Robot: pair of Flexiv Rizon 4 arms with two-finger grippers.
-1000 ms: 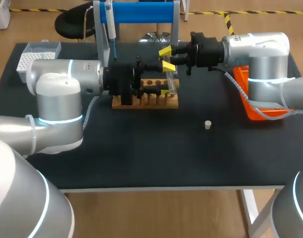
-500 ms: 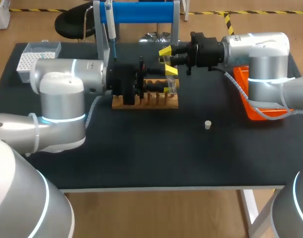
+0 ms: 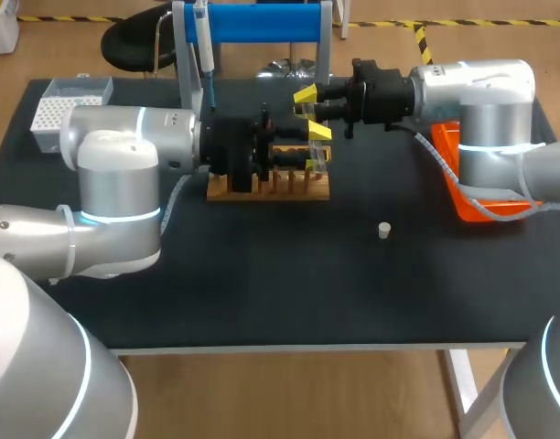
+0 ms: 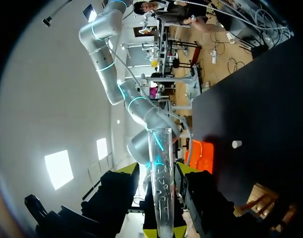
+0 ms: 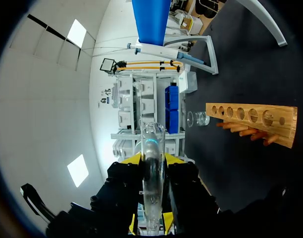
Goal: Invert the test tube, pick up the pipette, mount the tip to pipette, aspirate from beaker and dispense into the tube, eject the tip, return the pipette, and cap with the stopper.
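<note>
Stopper (image 3: 383,230), small and white, sits on the black table (image 3: 262,293), nearer the robot than the wooden rack (image 3: 262,189) and past its right end. Left arm (image 3: 115,174) enters from the left with its forearm level and its black wrist over the rack's left half. The left gripper (image 4: 165,228) points right, above the rack's right end. Its fingers are closing on the clear test tube (image 4: 160,183), which runs out crosswise from between the yellow tips. Right arm (image 3: 472,91) enters from the right, also level, pointing left. The right gripper (image 5: 151,218) hangs just beyond the rack's right end, close to the left gripper. Its wrist view shows the test tube pinched between both fingers, with a lipped mouth at the outer end. Orange bin (image 3: 452,197) lies well right of the rack. Beyond the rack stand the beaker (image 5: 201,118) and the blue stand (image 3: 262,23) carrying the pipette (image 3: 205,55). The white tip box (image 3: 65,105) sits far-left of the rack.
</note>
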